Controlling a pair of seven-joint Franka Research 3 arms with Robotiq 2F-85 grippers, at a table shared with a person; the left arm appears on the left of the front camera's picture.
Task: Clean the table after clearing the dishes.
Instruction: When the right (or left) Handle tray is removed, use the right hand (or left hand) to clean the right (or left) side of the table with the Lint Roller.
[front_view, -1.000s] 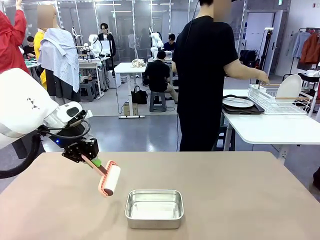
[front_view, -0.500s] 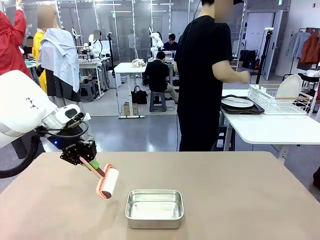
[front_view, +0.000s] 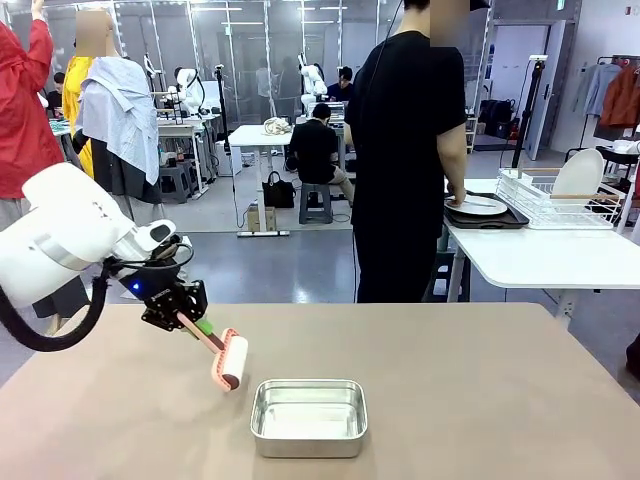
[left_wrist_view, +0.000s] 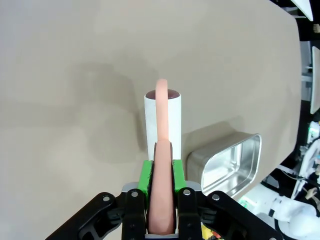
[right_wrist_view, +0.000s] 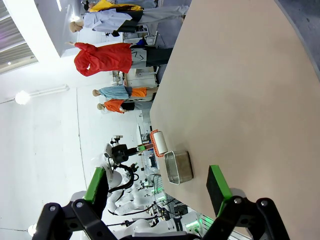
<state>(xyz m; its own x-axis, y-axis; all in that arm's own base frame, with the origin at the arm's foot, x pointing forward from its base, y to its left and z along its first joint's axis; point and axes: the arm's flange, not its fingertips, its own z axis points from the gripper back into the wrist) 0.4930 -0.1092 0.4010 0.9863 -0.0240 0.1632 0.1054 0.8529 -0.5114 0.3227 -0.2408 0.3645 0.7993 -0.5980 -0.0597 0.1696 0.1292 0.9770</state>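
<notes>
Standing by the table (front_view: 480, 400), I see a matte taupe top, bare apart from a steel pan (front_view: 308, 416). The left gripper (front_view: 190, 318) is clamped on the pink handle of a lint roller (front_view: 232, 362). In the left wrist view its green pads (left_wrist_view: 145, 176) press the handle from both sides. The white roll hangs just past the fingertips, low over the table. I cannot tell whether it touches. The pan lies just beyond the roll, to one side of it.

Well beyond that gripper, past the far edge, a person (front_view: 405, 160) in black stands at a white table (front_view: 540, 255). The person's hand (front_view: 456, 196) is at a plate (front_view: 476, 205) that lies on a dark tray (front_view: 500, 220). Next to the tray is a dish rack (front_view: 555, 200).

Since a second ago the roller has shifted closer to the pan. The person's hand has come back from the rack to the plate.

The left gripper hangs near the table's far edge and left corner. A wide bare stretch opens on the pan's other side. The right gripper (right_wrist_view: 156, 185) hangs with its jaws spread wide and nothing between them. Bare tabletop runs ahead of it, and the roller and pan are well off.
</notes>
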